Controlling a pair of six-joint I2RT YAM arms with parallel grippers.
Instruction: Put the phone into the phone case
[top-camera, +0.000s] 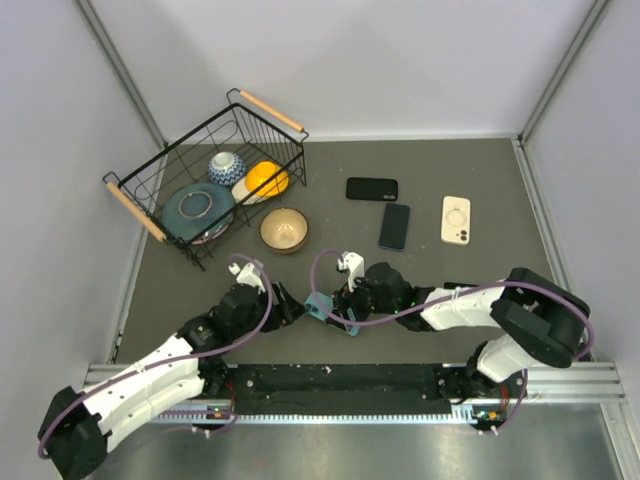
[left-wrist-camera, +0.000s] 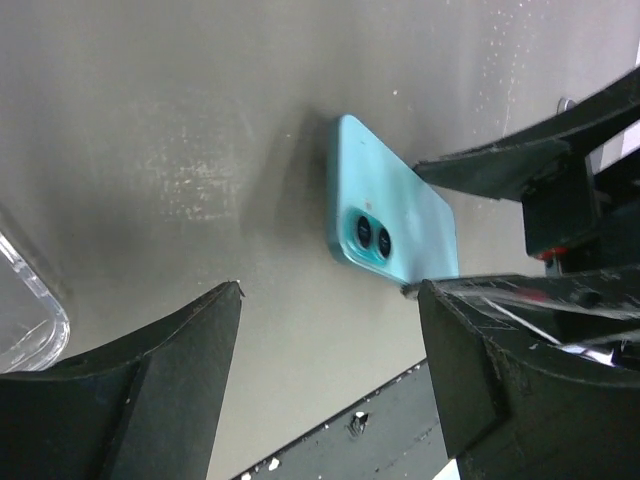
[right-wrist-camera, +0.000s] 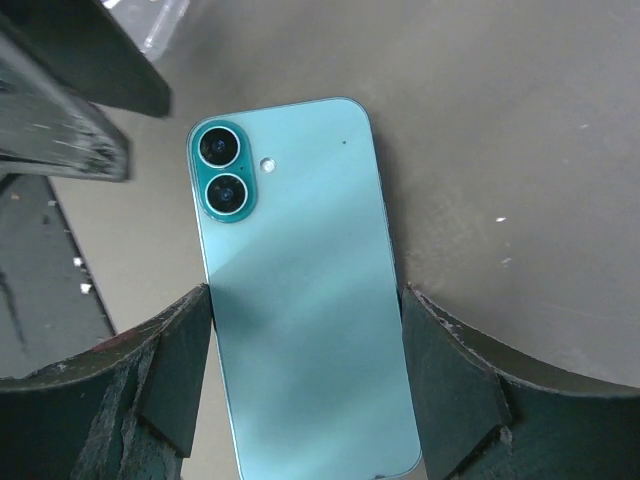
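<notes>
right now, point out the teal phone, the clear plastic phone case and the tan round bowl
teal phone (right-wrist-camera: 300, 300), right wrist view, middle of its back
clear plastic phone case (left-wrist-camera: 22, 308), left wrist view, its rounded corner
tan round bowl (top-camera: 272, 228), top external view, its inner wall

Both arms (top-camera: 150, 385) are white links with black joints, each trailing a purple cable (top-camera: 480, 288). Gripper fingers (right-wrist-camera: 450, 390) are scuffed matte black.

Teal phone (right-wrist-camera: 292, 240) gripped by right tool (right-wrist-camera: 305, 305)

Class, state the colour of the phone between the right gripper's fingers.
Teal, light blue-green: the rectangular dual-camera phone shows best in right wrist view.
</notes>
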